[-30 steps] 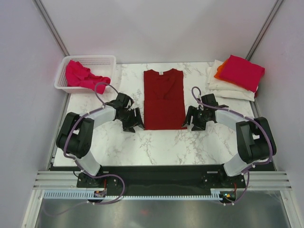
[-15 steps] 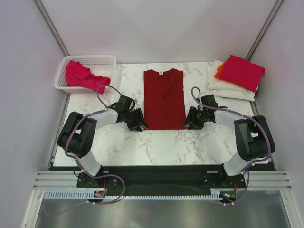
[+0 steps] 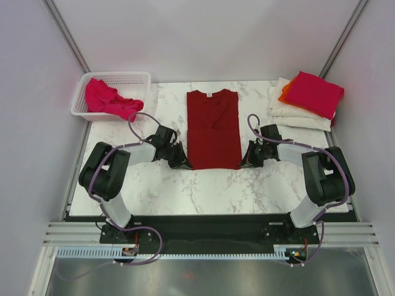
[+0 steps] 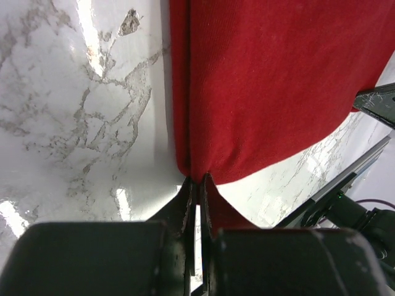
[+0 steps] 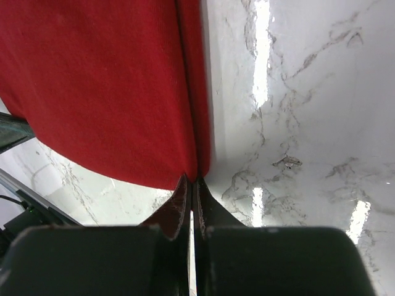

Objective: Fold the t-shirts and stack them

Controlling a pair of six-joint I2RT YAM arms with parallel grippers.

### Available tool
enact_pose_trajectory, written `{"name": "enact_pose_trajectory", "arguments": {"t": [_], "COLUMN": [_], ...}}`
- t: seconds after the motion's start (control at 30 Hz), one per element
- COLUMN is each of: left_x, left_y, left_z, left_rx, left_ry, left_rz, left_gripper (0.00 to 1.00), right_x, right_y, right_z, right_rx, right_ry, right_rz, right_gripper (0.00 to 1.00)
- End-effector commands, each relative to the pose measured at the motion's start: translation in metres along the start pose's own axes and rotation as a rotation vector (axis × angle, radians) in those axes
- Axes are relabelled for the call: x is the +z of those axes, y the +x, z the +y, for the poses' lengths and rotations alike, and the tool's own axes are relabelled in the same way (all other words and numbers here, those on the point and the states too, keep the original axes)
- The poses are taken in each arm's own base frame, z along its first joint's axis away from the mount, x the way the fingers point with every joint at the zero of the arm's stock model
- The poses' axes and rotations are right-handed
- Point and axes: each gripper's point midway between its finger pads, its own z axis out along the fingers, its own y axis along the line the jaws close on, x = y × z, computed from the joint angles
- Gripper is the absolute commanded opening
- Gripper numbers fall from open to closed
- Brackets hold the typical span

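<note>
The dark red t-shirt [image 3: 213,128] lies flat, folded narrow, at the centre of the table [image 3: 160,185]; crumpled pink ones [image 3: 105,98] lie at its far-left corner, a folded stack [image 3: 305,98] at its far-right.

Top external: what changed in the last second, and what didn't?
The left arm slid slightly inward, and the left end effector and the right end effector shut on the dark red t-shirt at its near corners. The shirt still lies flat; the basket, its pink shirts and the folded stack are unchanged.

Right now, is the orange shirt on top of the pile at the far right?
No, a pink shirt lies on top there; the orange shirt only peeks out under its left edge.
</note>
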Motion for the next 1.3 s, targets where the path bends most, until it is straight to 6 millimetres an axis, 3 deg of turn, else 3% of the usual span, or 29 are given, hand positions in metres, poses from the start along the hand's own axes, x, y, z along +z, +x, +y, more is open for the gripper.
{"name": "enact_pose_trajectory", "arguments": {"t": [0.0, 0.07, 0.23, 0.3, 0.5, 0.53, 0.7, 0.8, 0.83, 0.9, 1.0, 1.1, 1.27], "left_x": [0.002, -0.007, -0.024, -0.033, -0.061, -0.071, -0.11, -0.138, -0.135, -0.148, -0.164, -0.171, -0.172], "left_y": [0.009, 0.01, 0.033, 0.051, 0.087, 0.088, 0.078, 0.064, 0.083, 0.073, 0.055, 0.033, 0.001], "left_z": [0.014, 0.006, -0.004, -0.008, -0.02, -0.027, -0.066, -0.098, -0.057, -0.074, -0.089, -0.098, -0.105], "left_rx": [0.011, 0.032, 0.081, 0.072, 0.071, 0.079, 0.156, 0.202, 0.14, 0.168, 0.22, 0.253, 0.274], "left_ry": [-0.048, -0.029, -0.005, 0.001, 0.038, 0.059, 0.184, 0.267, 0.077, 0.097, 0.081, 0.041, -0.003], "left_rz": [-0.006, -0.028, -0.038, -0.022, -0.009, -0.032, -0.147, -0.225, -0.145, -0.176, -0.223, -0.257, -0.293], "left_gripper": [0.02, 0.02, 0.02, 0.02, 0.02, 0.02, 0.02, 0.02, 0.02, 0.02, 0.02, 0.02, 0.02], "right_x": [0.002, -0.002, -0.015, -0.026, -0.065, -0.07, -0.105, -0.126, -0.13, -0.139, -0.166, -0.177, -0.166], "right_y": [0.009, 0.012, 0.03, 0.033, 0.066, 0.077, 0.084, 0.075, 0.071, 0.061, 0.029, 0.002, -0.034], "right_z": [-0.007, -0.006, 0.005, 0.018, 0.035, 0.029, 0.039, 0.051, 0.055, 0.064, 0.088, 0.102, 0.111], "right_rx": [-0.008, -0.006, -0.018, -0.046, -0.084, -0.076, -0.078, -0.087, -0.093, -0.111, -0.167, -0.217, -0.255], "right_ry": [0.017, 0.015, 0.008, 0.0, -0.008, 0.011, -0.024, -0.034, -0.034, -0.033, -0.019, 0.018, 0.093], "right_rz": [0.014, 0.009, 0.007, -0.03, -0.084, -0.073, -0.148, -0.198, -0.209, -0.238, -0.325, -0.37, -0.376], "right_gripper": [0.0, 0.0, 0.0, 0.0, 0.0, 0.0, 0.0, 0.0, 0.0, 0.0, 0.0, 0.0, 0.0]}}
